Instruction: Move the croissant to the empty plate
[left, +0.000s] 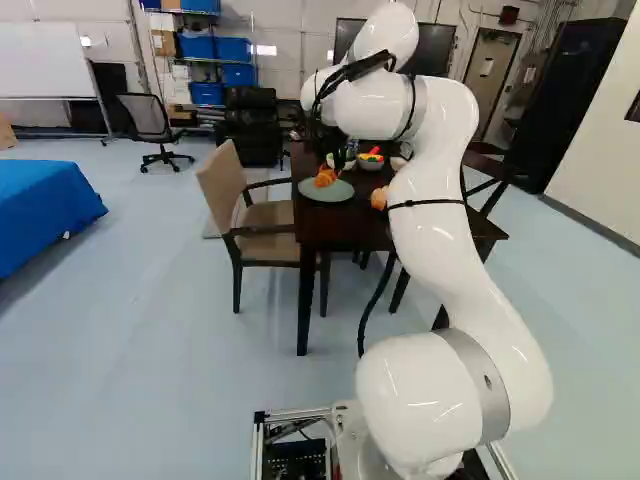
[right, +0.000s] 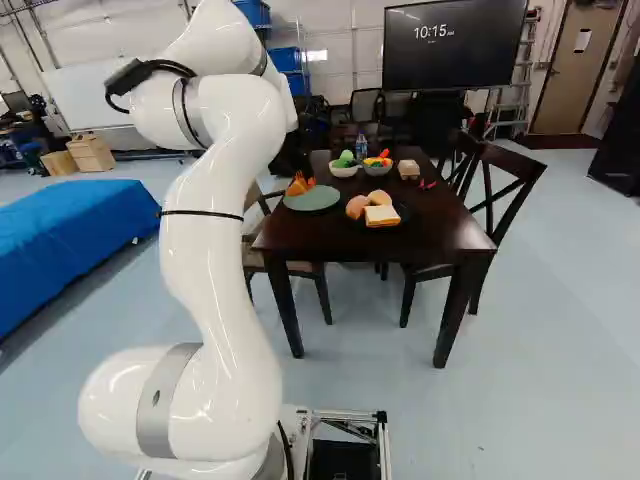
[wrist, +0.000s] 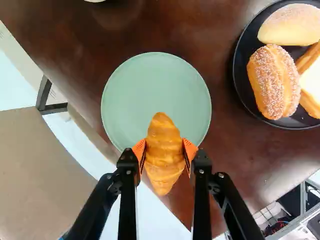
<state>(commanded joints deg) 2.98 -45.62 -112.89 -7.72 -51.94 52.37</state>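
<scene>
At the table's near left part in the left base view, my gripper (left: 333, 168) hangs over the green plate (left: 327, 192), holding the croissant (left: 324, 178). The wrist view has the gripper (wrist: 164, 150) shut on the croissant (wrist: 163, 167), its orange pads pressing from both sides. One tip of the croissant overlaps the green plate (wrist: 155, 87); its other end reaches past the rim over the table edge. Nothing else lies on the visible part of this plate. Whether the croissant touches the plate I cannot tell.
A black plate (wrist: 239, 82) with several breads (wrist: 273, 82) stands beside the green one on the dark table (right: 450, 233). Behind them are a white bowl (right: 343, 171), another bowl with colourful pieces (right: 377, 169) and a bottle (right: 361, 147). Chairs (left: 262, 215) stand around the table.
</scene>
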